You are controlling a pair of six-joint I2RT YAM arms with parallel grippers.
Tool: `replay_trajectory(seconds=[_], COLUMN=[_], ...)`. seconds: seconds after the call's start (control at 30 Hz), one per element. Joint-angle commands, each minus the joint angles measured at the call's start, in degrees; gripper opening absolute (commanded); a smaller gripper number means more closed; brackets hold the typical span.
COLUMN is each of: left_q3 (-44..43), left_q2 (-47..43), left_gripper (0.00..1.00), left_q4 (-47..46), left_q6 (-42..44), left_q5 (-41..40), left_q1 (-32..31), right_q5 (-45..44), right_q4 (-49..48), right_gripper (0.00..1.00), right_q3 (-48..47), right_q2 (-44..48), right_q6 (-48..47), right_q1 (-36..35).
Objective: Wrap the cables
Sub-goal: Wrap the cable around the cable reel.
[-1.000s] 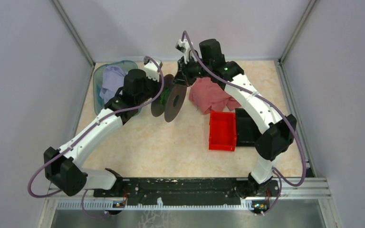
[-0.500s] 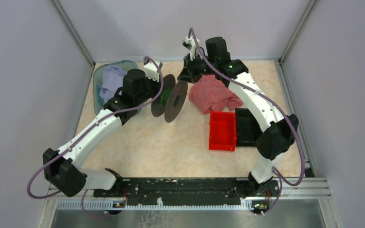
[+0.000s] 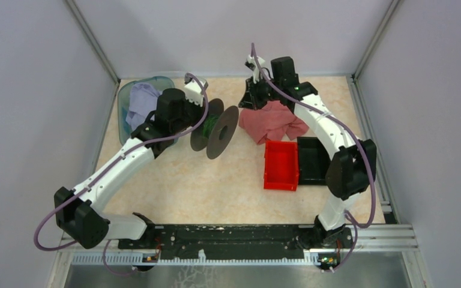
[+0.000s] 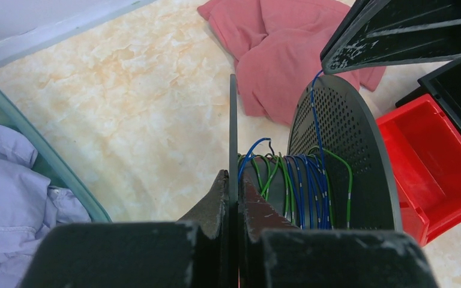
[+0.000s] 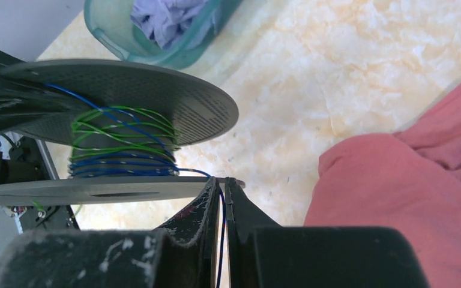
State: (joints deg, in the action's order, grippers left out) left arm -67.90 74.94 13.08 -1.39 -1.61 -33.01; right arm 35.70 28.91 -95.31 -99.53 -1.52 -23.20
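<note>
Cables (image 5: 123, 162) sit wound on the spool (image 5: 156, 90); their blue strand (image 5: 195, 172) is pinched in the closed right gripper (image 5: 222, 183), left gripper (image 4: 233, 180) clamps the spool

Pink cloth (image 3: 270, 123) lies near red bin (image 3: 281, 182) and black bin (image 3: 313, 163); teal basket (image 3: 122, 115) holds lavender cloth (image 3: 139, 103).

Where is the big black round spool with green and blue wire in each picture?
Top external: the black round spool sits just left of centre.
Left wrist: centre, near disc clamped edge-on in the left gripper.
Right wrist: left side, blue wire leading from it into the right gripper.
Shared landmark: the crumpled pink cloth.
</note>
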Motion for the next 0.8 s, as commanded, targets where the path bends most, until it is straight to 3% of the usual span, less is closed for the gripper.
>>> replay_trajectory(seconds=[0.0,0.77], left_q3=[-3.17,-5.07], left_q2=[-2.04,-2.67], left_gripper=[0.0,0.0], left_q4=[-1.61,-0.61], left_q6=[0.42,0.77], left_q5=[0.38,-0.05], left_q1=[-0.12,0.58], right_q5=[0.09,5.59], right_q4=[-4.82,-7.16], right_gripper=[0.08,0.18], right_q3=[3.13,14.13], right_q2=[2.99,3.84], right_q6=[-1.26,-5.05], right_q1=[1.69,2.55])
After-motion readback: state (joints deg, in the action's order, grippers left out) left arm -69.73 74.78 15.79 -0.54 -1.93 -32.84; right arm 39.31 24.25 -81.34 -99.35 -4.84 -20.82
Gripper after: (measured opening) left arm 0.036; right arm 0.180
